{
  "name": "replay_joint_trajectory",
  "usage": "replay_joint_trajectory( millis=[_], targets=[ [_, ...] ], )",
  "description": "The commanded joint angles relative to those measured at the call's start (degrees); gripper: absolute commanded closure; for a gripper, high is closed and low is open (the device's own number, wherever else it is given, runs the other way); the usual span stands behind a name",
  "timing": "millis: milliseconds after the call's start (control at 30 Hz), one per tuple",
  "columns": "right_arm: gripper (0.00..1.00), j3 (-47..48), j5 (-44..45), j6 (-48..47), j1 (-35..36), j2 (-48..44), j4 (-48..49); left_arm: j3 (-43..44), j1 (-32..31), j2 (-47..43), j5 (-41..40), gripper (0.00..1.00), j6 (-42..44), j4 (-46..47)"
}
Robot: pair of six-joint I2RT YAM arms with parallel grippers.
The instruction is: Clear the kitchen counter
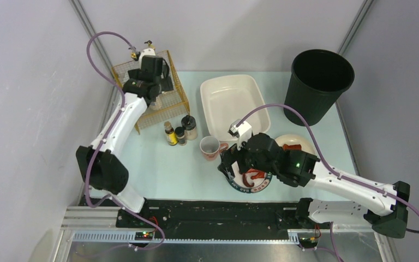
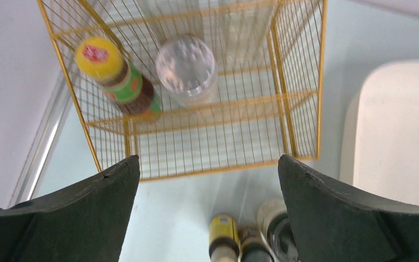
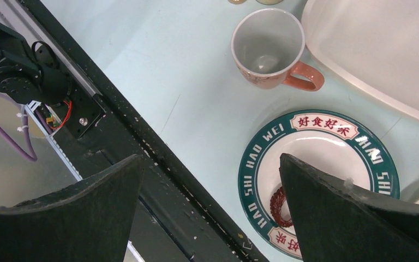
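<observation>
Wire basket [image 2: 218, 170] fills the upper frame — left gripper [image 2: 208, 161], right gripper [image 3: 210, 158] both spread, empty — raise left straight, clearing its rim

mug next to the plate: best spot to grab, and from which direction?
Likely from above. The mug stands upright and empty, mouth up, so pinch its wall at the rim, one finger inside. Pick the side opposite the handle, which juts toward the plate and basin.

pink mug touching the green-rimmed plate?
Apart. The right wrist view shows a strip of bare counter between the pink mug and the green-rimmed plate.
</observation>
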Motion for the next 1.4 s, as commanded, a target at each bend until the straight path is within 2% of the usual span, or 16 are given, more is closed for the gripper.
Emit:
replay_joint_trajectory(
  millis=[0,333,600,800,1100,1233,1333,1367],
  targets=[
    [0.0,0.1,1.3,1.0,-0.4,-1.3,-0.8,-6.1,-4.2,-6.5,-1.0,0.0,-0.8,0.0],
    [0.0,0.0,1.5,2.0,-0.4,-0.2,-1.3,-20.0,-8.6,-14.1,0.8,0.0,-4.1,0.3],
    [0.0,0.1,1.6,2.6,-0.5,0.2,-1.3,-25.1,-9.3,-11.7,4.9,0.01,-5.2,2.7],
    [0.0,0.1,1.9,3.0,-0.4,0.5,-1.9,-28.3,-9.3,-10.5,6.7,0.07,-5.7,5.0],
    [0.0,0.1,1.8,3.1,-0.2,1.4,-1.4,-30.7,-9.4,-10.8,7.9,0.32,-5.7,6.3],
    [0.0,0.1,1.6,3.1,-0.2,1.7,-1.0,-31.0,-9.4,-11.6,7.8,0.51,-5.5,6.4],
    [0.0,0.1,1.5,3.1,-0.2,2.0,-1.0,-30.8,-9.3,-12.1,7.5,0.72,-5.1,6.4],
    [0.0,0.1,1.5,3.1,-0.2,2.0,-1.0,-30.6,-9.3,-12.4,7.3,0.76,-4.9,6.4]
  ],
)
